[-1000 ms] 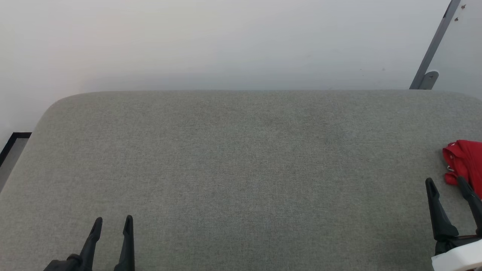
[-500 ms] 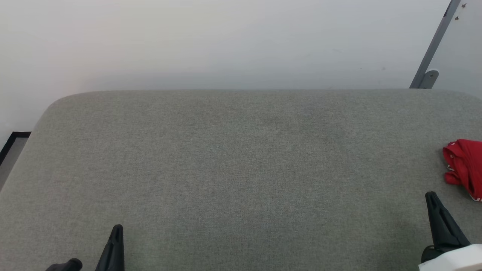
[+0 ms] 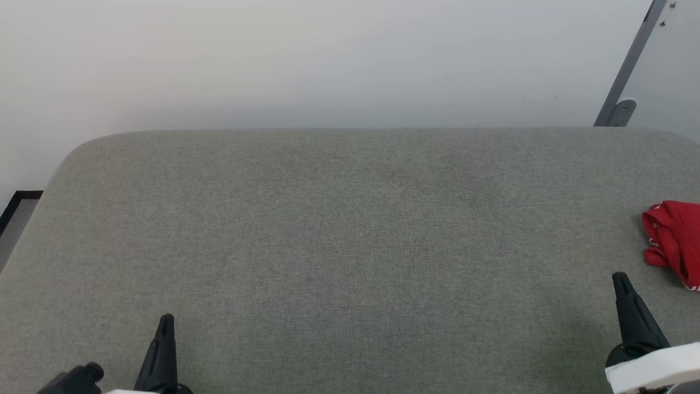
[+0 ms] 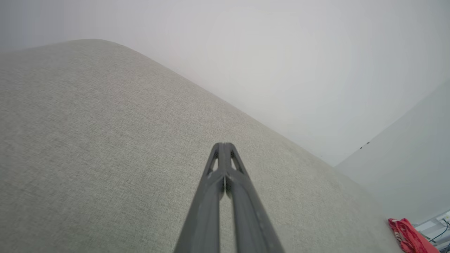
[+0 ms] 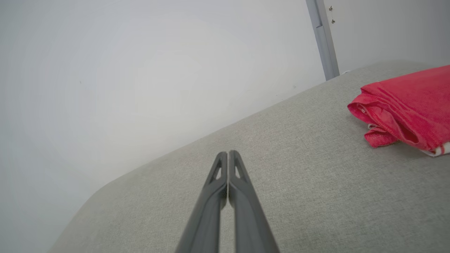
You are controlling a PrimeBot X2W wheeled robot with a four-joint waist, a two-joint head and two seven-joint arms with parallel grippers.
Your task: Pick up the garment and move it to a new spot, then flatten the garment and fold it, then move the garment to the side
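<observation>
The garment (image 3: 675, 241) lies as a folded red bundle at the far right edge of the grey padded table (image 3: 350, 246), with a strip of white trim at its lower edge. In the right wrist view the garment (image 5: 407, 105) rests right of and beyond my fingers. My right gripper (image 3: 619, 279) is shut and empty, a short way in front of and left of the bundle, not touching it. My left gripper (image 3: 165, 320) is shut and empty near the table's front left. The left wrist view shows the left gripper (image 4: 224, 144) closed, with the garment (image 4: 409, 239) far off at the lower right.
A pale wall runs behind the table. A grey metal post (image 3: 626, 71) with a bracket stands at the back right corner. Dark-edged floor (image 3: 16, 216) shows past the table's left side. Cables (image 4: 439, 233) lie beyond the garment in the left wrist view.
Both grippers went from open to shut. The right gripper moved slightly lower, and the garment stayed on the table. The left gripper dropped slightly lower in the head view.
</observation>
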